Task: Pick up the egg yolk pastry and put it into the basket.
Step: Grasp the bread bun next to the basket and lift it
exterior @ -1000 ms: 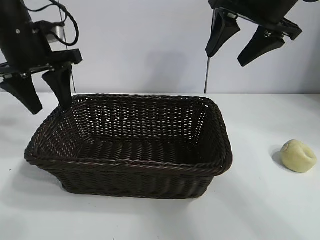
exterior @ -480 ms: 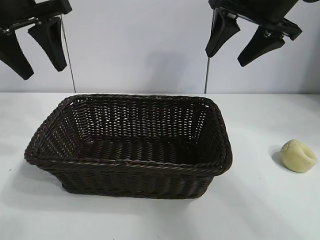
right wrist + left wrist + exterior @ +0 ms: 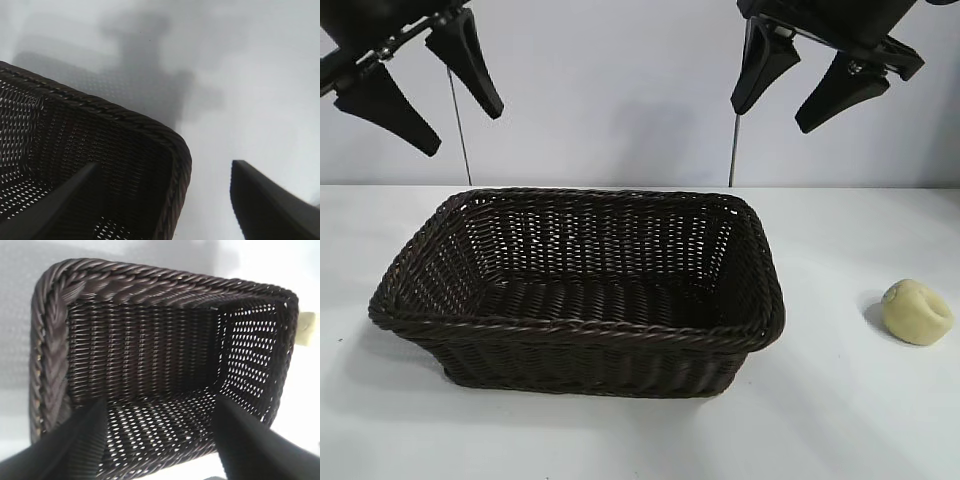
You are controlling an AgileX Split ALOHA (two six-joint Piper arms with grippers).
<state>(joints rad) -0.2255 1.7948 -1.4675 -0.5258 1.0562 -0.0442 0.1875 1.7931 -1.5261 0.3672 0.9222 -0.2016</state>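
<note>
On the table (image 3: 840,420), egg yolk pastry (image 3: 917,312) (right of basket (image 3: 760,330)).

The egg yolk pastry (image 3: 917,312) lies on the table (image 3: 840,420), well right of the basket (image 3: 580,290).

No text, label, brand, number or sign can be read in any of the views
</note>
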